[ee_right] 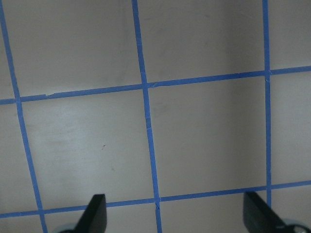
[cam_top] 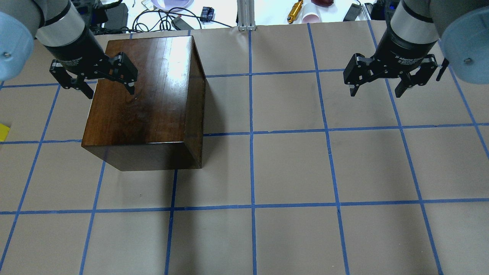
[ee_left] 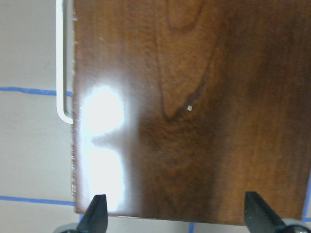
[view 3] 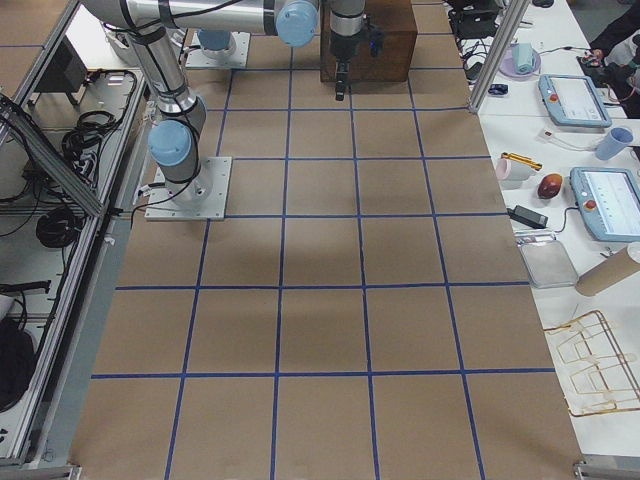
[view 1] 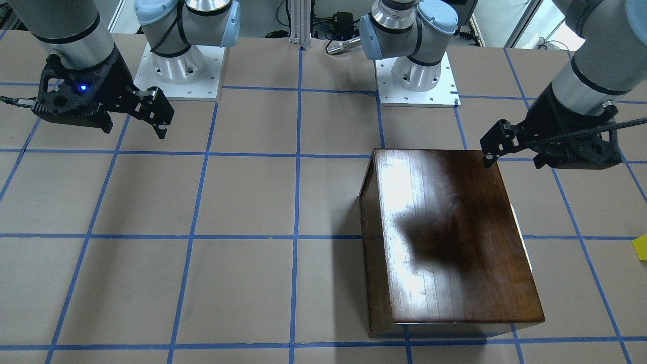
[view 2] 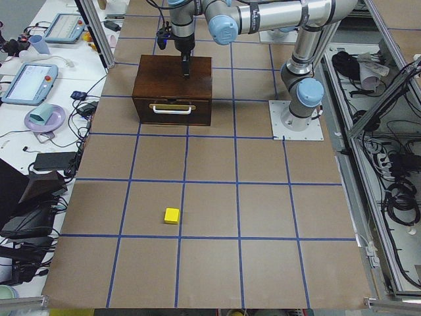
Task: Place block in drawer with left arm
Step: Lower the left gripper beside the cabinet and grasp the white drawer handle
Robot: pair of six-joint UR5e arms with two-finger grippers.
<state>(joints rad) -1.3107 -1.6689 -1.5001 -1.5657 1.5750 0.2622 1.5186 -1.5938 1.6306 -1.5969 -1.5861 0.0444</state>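
The yellow block [view 2: 172,215] lies on the table, far from the box; it shows at the frame edge in the front view [view 1: 641,246] and the overhead view [cam_top: 3,131]. The dark wooden box [cam_top: 149,99] stands with its drawer [view 2: 172,108] shut, the pull [ee_left: 60,63] on the front. My left gripper [cam_top: 110,91] is open and empty, hovering over the box top near the drawer side; it also shows in the front view [view 1: 513,161] and the left wrist view [ee_left: 175,216]. My right gripper [cam_top: 376,91] is open and empty above bare table [ee_right: 175,216].
The table is brown paper with a blue tape grid [cam_top: 252,133]. The two arm bases [view 1: 417,76] stand at the robot's edge. Cables and small items [cam_top: 172,15] lie beyond the far edge. Side benches hold tablets and cups [view 3: 600,100].
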